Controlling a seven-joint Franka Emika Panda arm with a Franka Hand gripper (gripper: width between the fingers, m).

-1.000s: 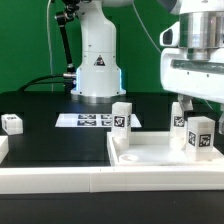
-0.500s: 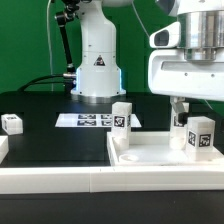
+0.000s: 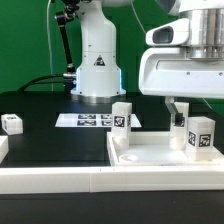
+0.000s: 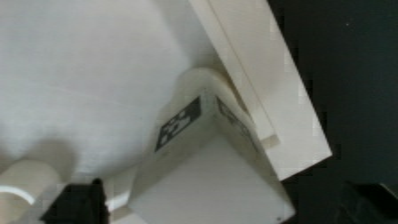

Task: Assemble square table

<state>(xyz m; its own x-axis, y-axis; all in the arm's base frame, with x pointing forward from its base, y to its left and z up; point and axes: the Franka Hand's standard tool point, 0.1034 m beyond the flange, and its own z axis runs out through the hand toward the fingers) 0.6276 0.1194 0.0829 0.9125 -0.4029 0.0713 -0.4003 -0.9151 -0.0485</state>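
The white square table top (image 3: 150,158) lies at the exterior view's right, rim up. Three white tagged legs stand on it: one at its left corner (image 3: 121,115), one on the right (image 3: 200,136) and one behind that (image 3: 180,121). A fourth leg (image 3: 12,123) lies loose at the far left. My gripper (image 3: 192,108) hangs open beside the back right leg, holding nothing. One dark finger (image 3: 171,106) shows. The wrist view looks down on the top (image 4: 89,70), its rim (image 4: 260,75) and a tagged leg (image 4: 187,122).
The arm's base (image 3: 97,65) stands at the back middle, with the marker board (image 3: 88,120) flat in front of it. A long white border rail (image 3: 60,178) runs along the front edge. Black tabletop (image 3: 50,135) lies between the loose leg and the table top.
My gripper has turned in place, beside the back right leg. Its jaws stay open. The legs and table top have not moved.
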